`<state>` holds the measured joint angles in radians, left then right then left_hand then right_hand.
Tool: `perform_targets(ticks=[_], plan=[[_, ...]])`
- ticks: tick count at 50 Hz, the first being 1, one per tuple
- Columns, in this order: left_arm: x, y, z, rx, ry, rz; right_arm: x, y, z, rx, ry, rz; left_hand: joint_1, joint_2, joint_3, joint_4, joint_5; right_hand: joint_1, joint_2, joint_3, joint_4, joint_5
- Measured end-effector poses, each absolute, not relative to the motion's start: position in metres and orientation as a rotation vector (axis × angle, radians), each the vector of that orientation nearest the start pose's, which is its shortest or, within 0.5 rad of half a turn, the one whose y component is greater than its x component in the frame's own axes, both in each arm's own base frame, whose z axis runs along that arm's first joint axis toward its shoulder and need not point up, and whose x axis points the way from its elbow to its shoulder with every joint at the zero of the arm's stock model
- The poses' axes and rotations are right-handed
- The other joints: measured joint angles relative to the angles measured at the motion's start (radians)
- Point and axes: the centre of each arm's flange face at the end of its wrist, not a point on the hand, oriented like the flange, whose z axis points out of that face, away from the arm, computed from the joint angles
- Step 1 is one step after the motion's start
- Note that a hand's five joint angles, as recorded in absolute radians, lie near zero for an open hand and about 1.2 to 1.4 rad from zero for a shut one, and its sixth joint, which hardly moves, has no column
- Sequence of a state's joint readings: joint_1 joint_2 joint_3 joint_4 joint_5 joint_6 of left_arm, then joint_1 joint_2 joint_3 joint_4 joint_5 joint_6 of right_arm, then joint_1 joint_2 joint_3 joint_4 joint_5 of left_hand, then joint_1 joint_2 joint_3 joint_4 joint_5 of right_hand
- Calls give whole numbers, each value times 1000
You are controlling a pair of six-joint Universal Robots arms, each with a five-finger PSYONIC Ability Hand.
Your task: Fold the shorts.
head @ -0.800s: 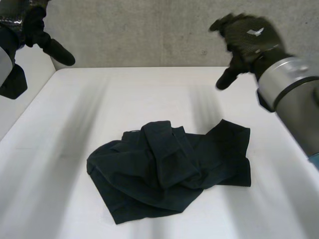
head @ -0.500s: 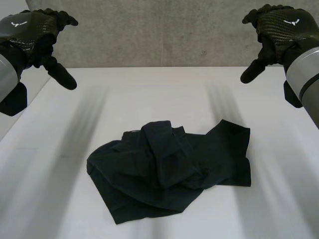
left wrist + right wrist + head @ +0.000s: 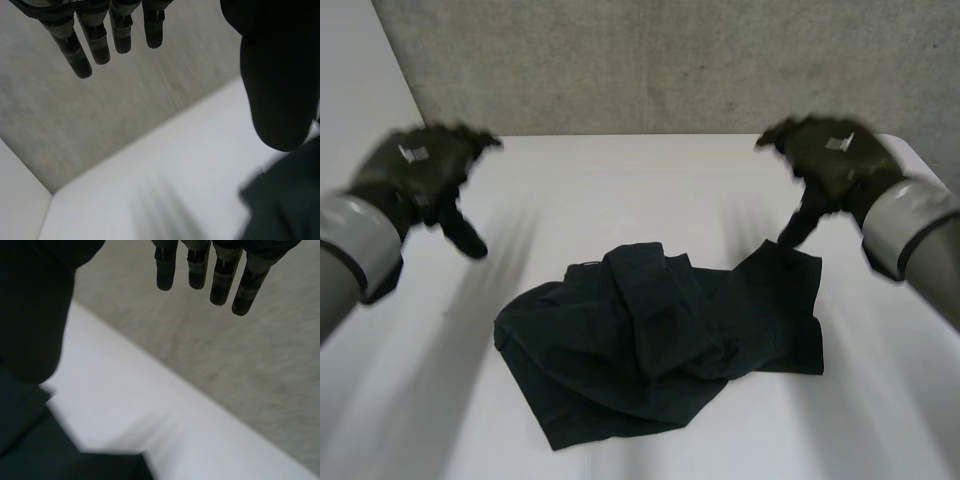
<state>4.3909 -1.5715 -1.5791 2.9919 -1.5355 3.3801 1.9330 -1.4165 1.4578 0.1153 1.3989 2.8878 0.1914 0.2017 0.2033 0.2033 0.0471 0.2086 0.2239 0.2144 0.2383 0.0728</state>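
Observation:
Dark shorts (image 3: 655,335) lie crumpled in a heap on the white table (image 3: 620,190), near its front middle. My left hand (image 3: 420,170) hovers above the table to the left of the shorts, open, fingers (image 3: 90,45) straight and thumb apart, holding nothing. An edge of the shorts (image 3: 285,200) shows below its thumb. My right hand (image 3: 830,160) hovers over the far right corner of the shorts, open too, fingers (image 3: 220,275) straight and empty. The shorts (image 3: 45,445) lie under its thumb.
A grey concrete wall (image 3: 660,60) rises behind the table's far edge. The table's left edge (image 3: 390,190) runs beside my left forearm. Bare white table surrounds the shorts on all sides.
Both hands have come down and inward from high at the back toward the table, the left one to the shorts' left, the right one above their far right corner. The shorts lie unchanged.

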Motion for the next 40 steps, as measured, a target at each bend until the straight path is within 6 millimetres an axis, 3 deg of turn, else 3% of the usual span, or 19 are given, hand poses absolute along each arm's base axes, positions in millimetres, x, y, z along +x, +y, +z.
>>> perform_targets(ticks=[6, 12, 18, 23, 26, 30, 32, 38, 39, 40], plan=[[-211, -226, 228, 1009, 2371, -1811, 244, -246, 239, -938, 2135, -1748, 0, 0, 0, 0, 0, 0, 0, 0, 0, 0], [-207, -222, 193, 1126, 2439, -1674, 235, -251, 221, -915, 2161, -1746, 3, 1, 1, 0, 0, 0, 0, 0, 0, 0], [-209, -227, 174, 1144, 2493, -1615, 232, -254, 215, -898, 2170, -1760, 134, 114, 112, 115, 101, 0, 0, 0, 0, 0], [-215, -247, 158, 1135, 2481, -1634, 232, -253, 213, -897, 2177, -1754, 885, 841, 833, 825, 792, 0, 0, 0, 0, 0], [-217, -258, 157, 1110, 2450, -1662, 232, -253, 212, -897, 2178, -1753, 948, 968, 957, 965, 898, 0, 0, 0, 0, 0], [-215, -285, 169, 999, 2346, -1730, 232, -252, 212, -899, 2179, -1752, 948, 978, 982, 987, 898, 0, 0, 0, 0, 0], [-209, -303, 188, 893, 2248, -1792, 232, -252, 212, -899, 2178, -1753, 948, 978, 982, 988, 898, 0, 0, 0, 0, 0], [-192, -337, 277, 572, 1898, -2048, 232, -252, 212, -899, 2178, -1754, 948, 983, 982, 988, 898, 0, 0, 0, 0, 0], [-192, -337, 277, 572, 1898, -2048, 232, -252, 212, -899, 2178, -1754, 948, 983, 982, 988, 898, 0, 0, 0, 0, 0], [-192, -341, 307, 504, 1790, -2140, 232, -252, 211, -899, 2179, -1753, 948, 983, 982, 988, 898, 0, 0, 0, 0, 0]])
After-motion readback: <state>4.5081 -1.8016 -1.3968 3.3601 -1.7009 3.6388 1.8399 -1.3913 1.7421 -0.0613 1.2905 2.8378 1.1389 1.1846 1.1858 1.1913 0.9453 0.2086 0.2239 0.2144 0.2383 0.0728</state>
